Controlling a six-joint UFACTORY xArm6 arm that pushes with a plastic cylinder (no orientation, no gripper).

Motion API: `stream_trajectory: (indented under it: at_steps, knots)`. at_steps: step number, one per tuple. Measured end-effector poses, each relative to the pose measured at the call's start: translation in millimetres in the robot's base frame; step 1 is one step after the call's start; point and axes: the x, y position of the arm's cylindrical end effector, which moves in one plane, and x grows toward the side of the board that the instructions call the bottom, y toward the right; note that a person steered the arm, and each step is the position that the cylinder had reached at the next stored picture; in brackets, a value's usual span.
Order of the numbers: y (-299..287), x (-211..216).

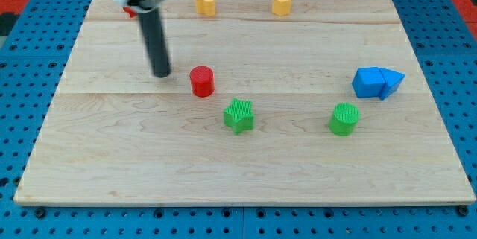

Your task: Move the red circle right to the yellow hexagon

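The red circle [201,81] stands on the wooden board a little left of the middle. The yellow hexagon [282,2] sits near the view's top edge, right of centre. My tip [161,73] rests on the board just left of the red circle, a small gap apart from it. The rod rises up and left from the tip toward the view's top.
A second yellow block [204,3] sits at the top, left of the hexagon. A green star [238,115] lies below and right of the red circle. A green cylinder [344,118] and two touching blue blocks [377,83] sit at the right. A red block [130,11] is partly hidden behind the rod.
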Motion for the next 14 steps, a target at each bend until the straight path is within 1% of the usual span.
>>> stream_trajectory:
  at_steps: [1,2,3,5,6,7,8,9,10,11,12,13,14]
  knots:
    - [31,33]
    - [107,7]
    - [158,-3]
    - [172,-12]
    - [234,-20]
    - [264,-18]
    - [305,-43]
    - [340,-82]
    - [343,-130]
    - [348,-78]
    - [312,-87]
    - [312,-125]
    - [308,-132]
